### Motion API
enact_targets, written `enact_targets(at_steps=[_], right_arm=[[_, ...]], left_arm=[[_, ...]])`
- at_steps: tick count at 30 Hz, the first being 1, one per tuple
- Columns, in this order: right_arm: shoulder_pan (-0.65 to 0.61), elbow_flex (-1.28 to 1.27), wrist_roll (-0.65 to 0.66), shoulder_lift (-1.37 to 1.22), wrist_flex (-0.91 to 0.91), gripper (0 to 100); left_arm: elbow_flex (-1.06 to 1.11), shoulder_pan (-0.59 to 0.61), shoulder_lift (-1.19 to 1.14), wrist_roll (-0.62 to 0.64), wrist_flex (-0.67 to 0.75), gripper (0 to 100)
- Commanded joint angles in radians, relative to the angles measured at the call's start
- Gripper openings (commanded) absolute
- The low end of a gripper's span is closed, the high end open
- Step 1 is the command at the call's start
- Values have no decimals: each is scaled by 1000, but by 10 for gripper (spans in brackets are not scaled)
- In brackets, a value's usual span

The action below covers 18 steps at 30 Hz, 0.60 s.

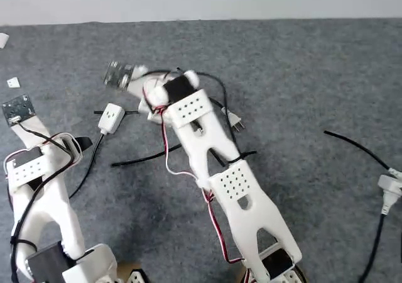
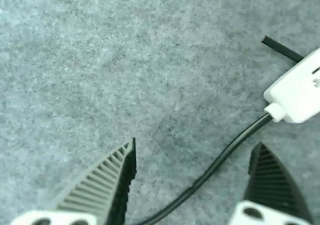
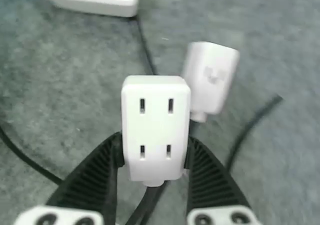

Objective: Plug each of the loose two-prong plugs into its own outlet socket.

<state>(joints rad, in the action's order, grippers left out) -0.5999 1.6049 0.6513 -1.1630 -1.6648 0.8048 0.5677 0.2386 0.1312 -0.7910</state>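
My right gripper (image 3: 155, 144) clamps the glossy white four-slot outlet block (image 3: 155, 120) between ribbed black fingers (image 3: 100, 170), another outlet block just beyond on grey felt (image 3: 60, 85), so I expect it could slip under insertion force, while my left gripper (image 2: 196, 146) gapes wide astride a cable (image 2: 220, 162) that may snag.

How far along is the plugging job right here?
Nothing looks plugged yet. In hand: the right gripper, jaws shut on an outlet block with empty slots; the left gripper is open over a cable. Left: the two-prong plug lying loose on the mat.
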Motion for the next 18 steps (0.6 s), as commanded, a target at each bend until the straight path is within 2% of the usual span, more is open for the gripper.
enact_targets(at_steps=[1, 5, 9, 13, 18], right_arm=[[65, 77, -180, 186, -27, 9], [88, 77, -376, 275, -73, 9], [91, 71, -488, 348, -133, 9], [133, 69, -542, 401, -134, 9], [157, -5, -543, 455, -139, 8]], left_arm=[[-45, 0, 5, 9, 29, 338], [-45, 0, 5, 9, 29, 338], [-45, -2, 5, 9, 29, 338], [-45, -12, 2, 9, 29, 338], [-45, -15, 2, 9, 31, 338]])
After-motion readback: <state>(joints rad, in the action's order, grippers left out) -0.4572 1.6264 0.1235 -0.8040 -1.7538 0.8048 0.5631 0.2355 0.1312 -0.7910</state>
